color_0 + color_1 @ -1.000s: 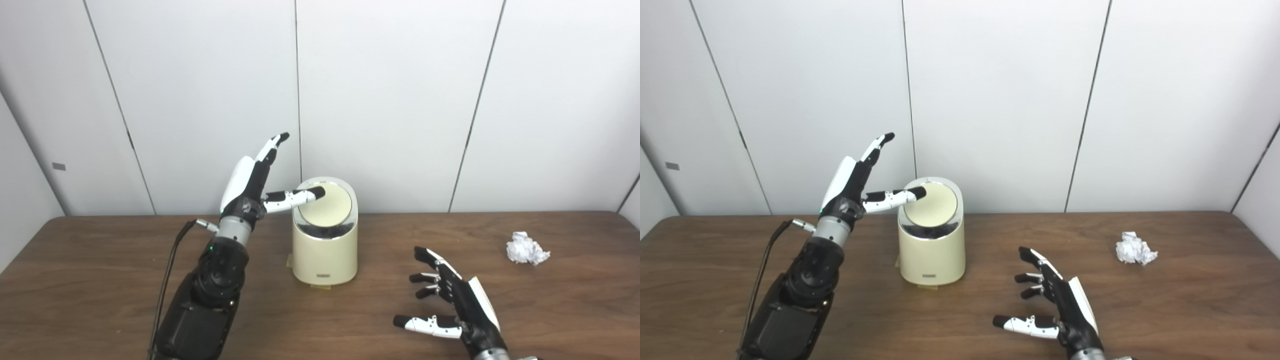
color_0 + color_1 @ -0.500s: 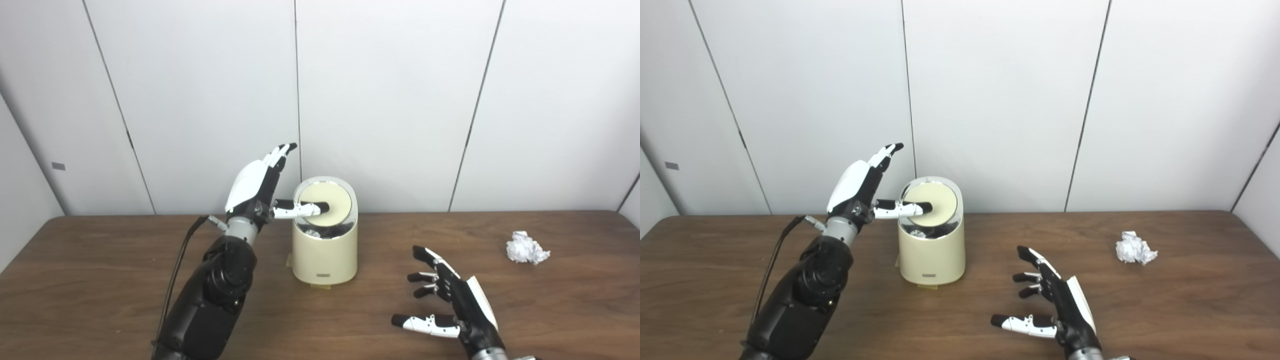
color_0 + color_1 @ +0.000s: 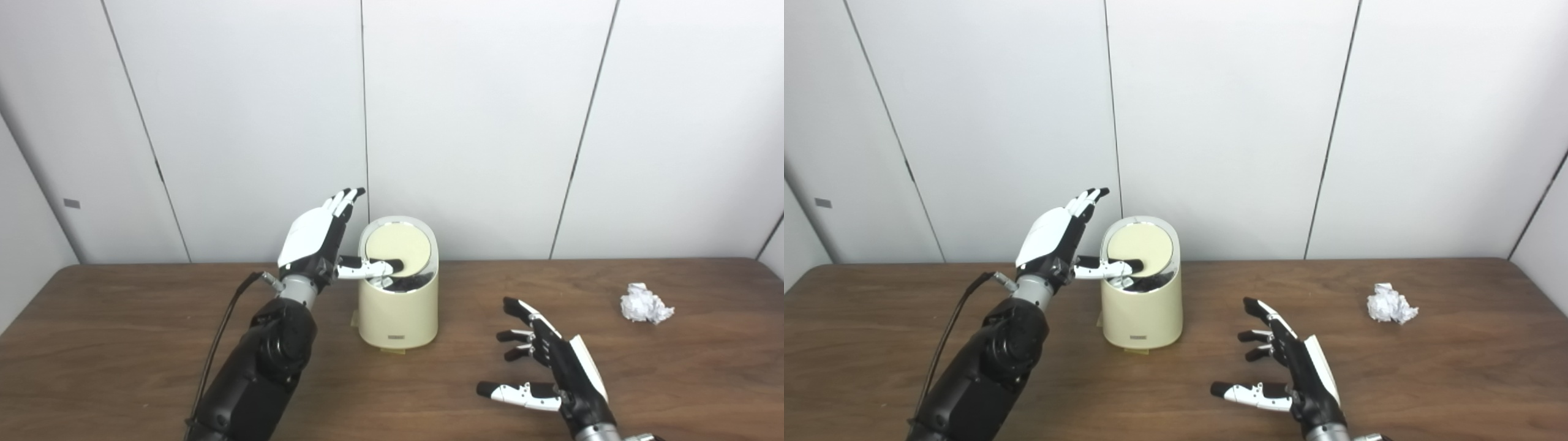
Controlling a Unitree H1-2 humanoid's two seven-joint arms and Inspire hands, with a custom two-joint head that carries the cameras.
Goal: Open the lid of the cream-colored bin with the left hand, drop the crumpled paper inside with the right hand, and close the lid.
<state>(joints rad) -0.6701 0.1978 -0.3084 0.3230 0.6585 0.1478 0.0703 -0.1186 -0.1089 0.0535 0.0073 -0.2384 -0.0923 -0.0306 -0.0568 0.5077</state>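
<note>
Standing on the table (image 3: 122, 343) near the wall, the bin (image 3: 398, 306) has its lid (image 3: 397, 248) shut, with the spread left hand (image 3: 315, 236) setting its thumb against the lid's lower edge. Right hand (image 3: 551, 373) hovers spread and empty over the table, well apart from the paper (image 3: 644, 304) at far right

Both head cameras look down and forward across the table (image 3: 122, 343), side by side, sharing nearly the whole scene.
</note>
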